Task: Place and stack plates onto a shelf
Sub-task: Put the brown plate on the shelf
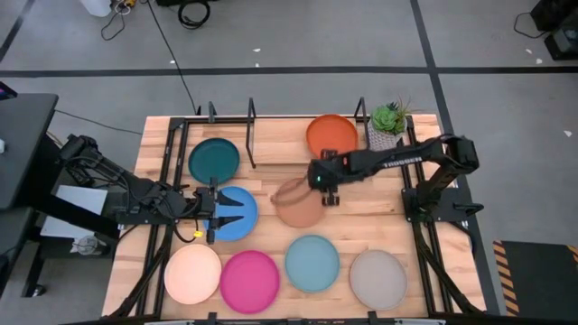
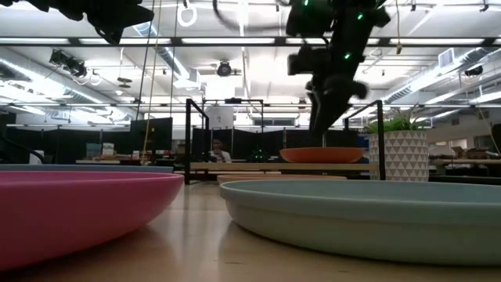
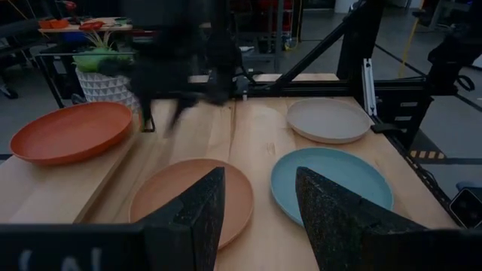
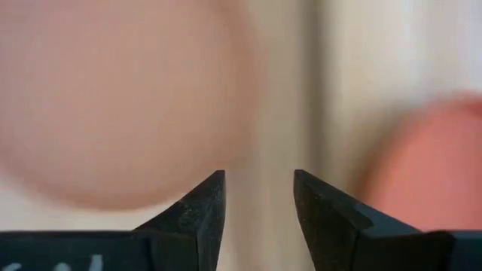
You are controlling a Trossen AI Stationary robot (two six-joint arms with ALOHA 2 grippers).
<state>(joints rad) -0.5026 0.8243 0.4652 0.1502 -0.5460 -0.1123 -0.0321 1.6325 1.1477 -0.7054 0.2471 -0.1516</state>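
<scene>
The black rod shelf (image 1: 251,135) stands along the far side of the table. The dark teal plate (image 1: 214,160) lies on the table to its left and the orange plate (image 1: 331,135) on its right half. The tan plate (image 1: 298,203) lies flat on the table just in front of the shelf. My right gripper (image 1: 330,197) hangs open above the table, between the tan plate (image 4: 113,98) and the orange plate (image 4: 429,158), pointing down. My left gripper (image 1: 237,214) is open over the blue plate (image 1: 237,232), pointing toward the table's right.
Cream (image 1: 192,273), magenta (image 1: 250,281), light blue (image 1: 312,263) and grey (image 1: 377,278) plates lie in a row along the near edge. A potted plant (image 1: 388,122) stands at the far right corner, beside the orange plate. Bare wood shows right of the tan plate.
</scene>
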